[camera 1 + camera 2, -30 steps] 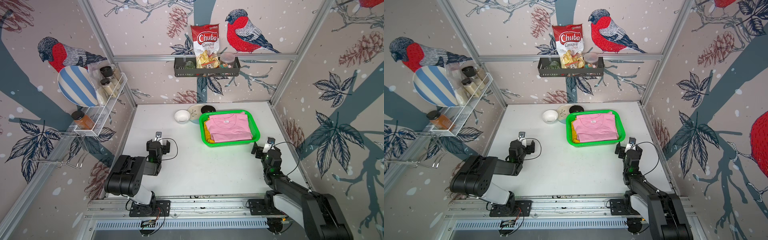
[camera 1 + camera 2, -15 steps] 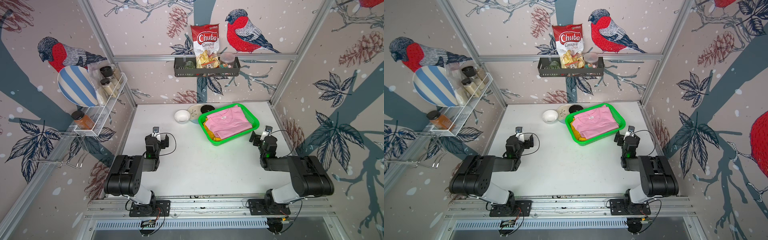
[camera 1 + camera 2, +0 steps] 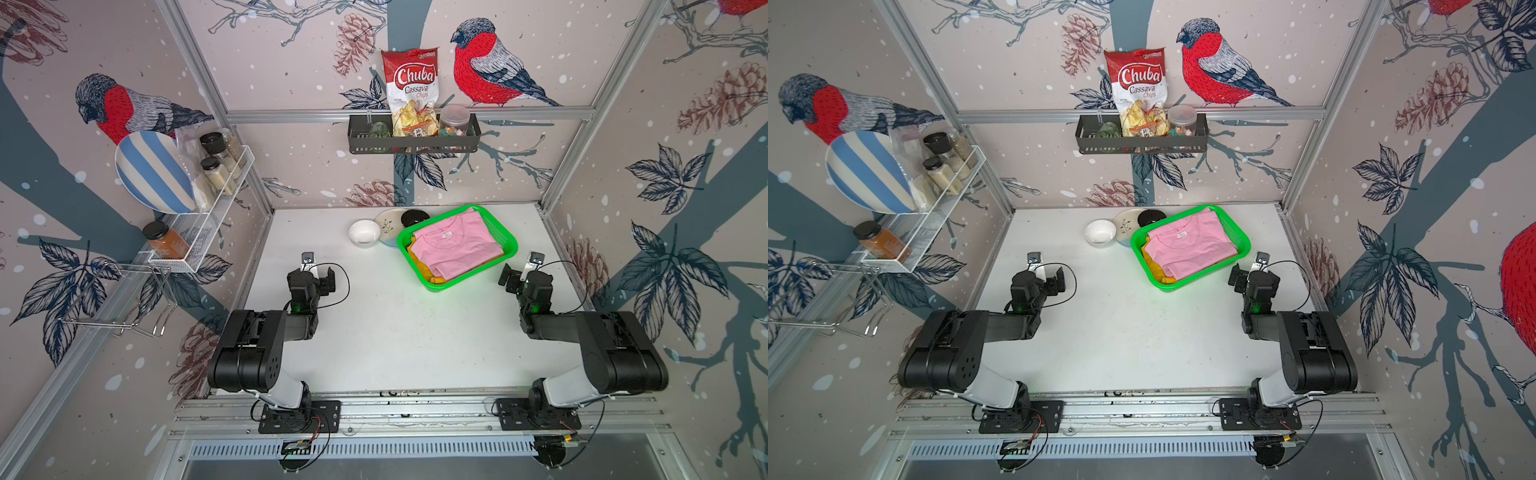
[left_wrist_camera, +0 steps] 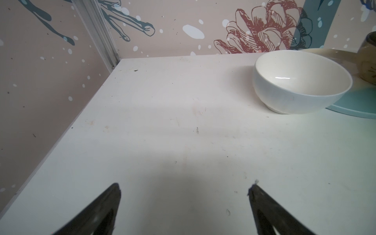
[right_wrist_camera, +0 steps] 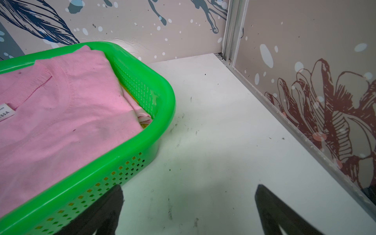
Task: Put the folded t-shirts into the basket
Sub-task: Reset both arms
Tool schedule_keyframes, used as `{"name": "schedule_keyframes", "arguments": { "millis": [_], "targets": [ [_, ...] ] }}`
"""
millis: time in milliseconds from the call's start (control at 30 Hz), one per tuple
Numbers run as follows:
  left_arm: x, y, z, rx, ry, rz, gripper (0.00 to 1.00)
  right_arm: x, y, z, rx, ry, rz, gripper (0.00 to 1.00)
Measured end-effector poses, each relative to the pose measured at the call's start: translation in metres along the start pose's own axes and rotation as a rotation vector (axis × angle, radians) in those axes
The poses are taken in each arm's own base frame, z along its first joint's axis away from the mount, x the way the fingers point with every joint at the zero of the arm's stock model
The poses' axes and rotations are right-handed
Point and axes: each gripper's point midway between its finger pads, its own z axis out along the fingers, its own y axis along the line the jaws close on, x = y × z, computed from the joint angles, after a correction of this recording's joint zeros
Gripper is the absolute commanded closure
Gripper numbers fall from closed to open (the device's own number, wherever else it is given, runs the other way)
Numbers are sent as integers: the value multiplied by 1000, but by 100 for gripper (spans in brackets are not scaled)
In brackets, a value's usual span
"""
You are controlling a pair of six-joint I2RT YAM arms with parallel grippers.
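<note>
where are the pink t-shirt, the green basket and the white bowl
pink t-shirt (image 3: 457,247): a top view, middle of its folded front
green basket (image 5: 167,97): right wrist view, on its rounded rim corner
white bowl (image 4: 301,81): left wrist view, inside of the bowl

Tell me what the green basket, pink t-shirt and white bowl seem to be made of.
Basket: glossy moulded plastic, likely, with punched holes in its walls.
Pink t-shirt: soft matte knit, probably cotton; stitched collar, creases.
White bowl: glazed ceramic, it seems; bright highlight inside.

Your top views share the whole table (image 3: 395,332) from high, near side; wrist cameras sit low, facing far: left by the bowl (image 4: 301,81), right by the basket (image 5: 126,152)
</note>
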Motion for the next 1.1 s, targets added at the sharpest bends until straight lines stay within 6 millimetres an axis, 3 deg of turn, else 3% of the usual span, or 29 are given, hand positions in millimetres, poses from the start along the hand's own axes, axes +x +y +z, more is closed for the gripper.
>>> {"name": "schedule_keyframes", "arguments": {
  "millis": [1100],
  "targets": [
    [3,5,0,-40,14,-2,3,0,0,0,0,0,0,0]
  ]
}}
